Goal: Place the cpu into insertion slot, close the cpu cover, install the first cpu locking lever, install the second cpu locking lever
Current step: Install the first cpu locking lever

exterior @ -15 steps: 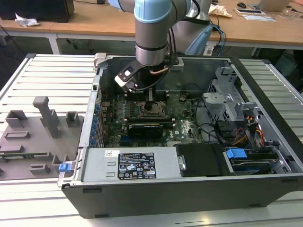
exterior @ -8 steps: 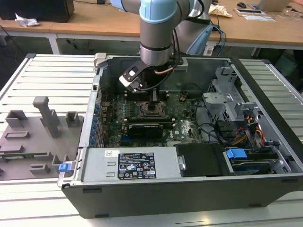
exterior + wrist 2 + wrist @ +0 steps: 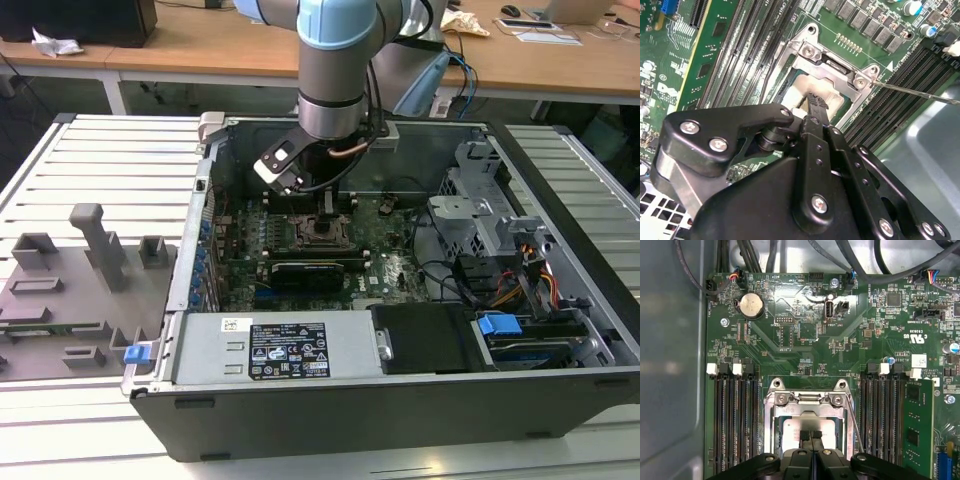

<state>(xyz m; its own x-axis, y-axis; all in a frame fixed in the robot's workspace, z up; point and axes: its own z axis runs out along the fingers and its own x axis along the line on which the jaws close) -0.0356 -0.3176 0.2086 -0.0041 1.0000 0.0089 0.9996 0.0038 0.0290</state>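
Deep in the open computer case [image 3: 400, 420], at the centre of the exterior view, our fingers [image 3: 804, 435] are pressed together on nothing, tips at the top of the cpu [image 3: 792, 435] in the first wrist view. It looks seated, the cpu cover [image 3: 805, 411] down around it, so we judge the cover step in hand. A locking lever [image 3: 855, 427] stands loose beside it; any push calls for a straight, gentle touch.

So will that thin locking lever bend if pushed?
The locking lever is a long thin metal rod, so it probably flexes and springs back. Smooth, it may slip off a push. One end meets a corner of the cpu cover, so it likely pivots rather than slides.
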